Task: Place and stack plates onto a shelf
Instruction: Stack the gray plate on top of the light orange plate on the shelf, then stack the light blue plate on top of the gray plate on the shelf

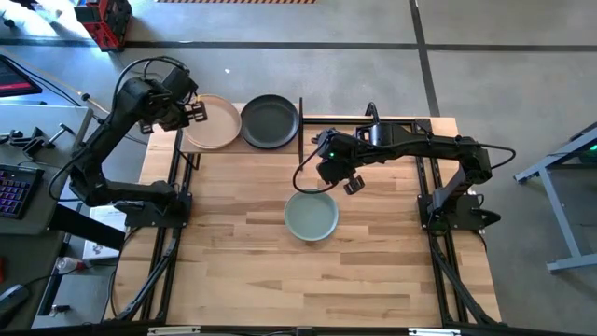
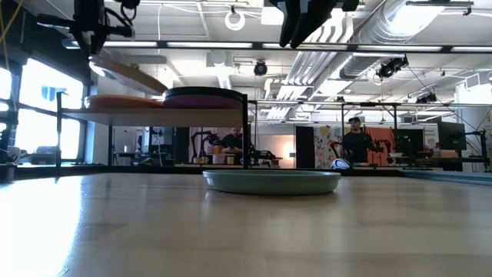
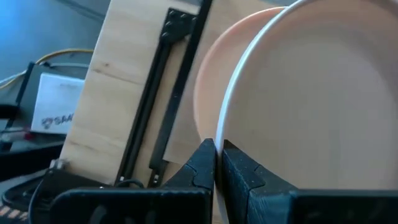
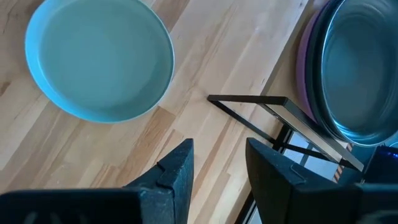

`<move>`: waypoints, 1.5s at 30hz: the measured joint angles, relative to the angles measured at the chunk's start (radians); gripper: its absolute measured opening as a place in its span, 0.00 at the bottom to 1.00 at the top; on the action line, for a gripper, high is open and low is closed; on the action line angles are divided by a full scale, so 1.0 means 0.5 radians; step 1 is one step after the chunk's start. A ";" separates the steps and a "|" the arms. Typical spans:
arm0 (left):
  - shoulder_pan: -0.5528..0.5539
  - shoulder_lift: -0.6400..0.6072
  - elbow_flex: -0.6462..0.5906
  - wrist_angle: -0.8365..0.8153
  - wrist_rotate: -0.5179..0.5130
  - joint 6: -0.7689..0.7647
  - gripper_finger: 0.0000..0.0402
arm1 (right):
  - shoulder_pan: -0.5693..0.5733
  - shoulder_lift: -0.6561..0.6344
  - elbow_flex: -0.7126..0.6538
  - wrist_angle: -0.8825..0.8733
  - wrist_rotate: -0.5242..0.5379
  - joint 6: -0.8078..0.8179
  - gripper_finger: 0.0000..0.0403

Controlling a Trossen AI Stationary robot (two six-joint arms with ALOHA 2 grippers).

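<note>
My left gripper is shut on a beige plate, tilted over the left half of the light-wood shelf. A peach plate lies on the shelf beneath it. On the shelf's right half a dark grey plate sits on a purple plate. A sage green plate rests flat on the tabletop. My right gripper is open and empty, in the air between the shelf and the green plate. My left gripper pinches the beige plate's raised rim between its two fingers, one finger inside the dish and one outside, on the plate's left side. The plate is tilted, its held side up and its opposite side down toward the peach plate.
Thin black posts stand at the shelf's corners, one close to my right gripper. The slatted wooden tabletop stretches bare in front of the green plate. People and equipment show in the room behind the table.
</note>
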 joint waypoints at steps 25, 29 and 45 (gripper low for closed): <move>0.289 -0.002 -0.222 0.282 0.112 0.180 0.03 | 0.000 0.000 0.000 -0.037 0.002 -0.005 0.31; 0.289 -0.002 -0.222 0.282 0.111 0.195 0.05 | 0.000 0.000 0.000 -0.036 0.002 -0.005 0.31; 0.289 -0.002 -0.222 0.279 0.303 0.396 0.16 | 0.000 0.000 0.000 -0.040 0.002 0.053 0.31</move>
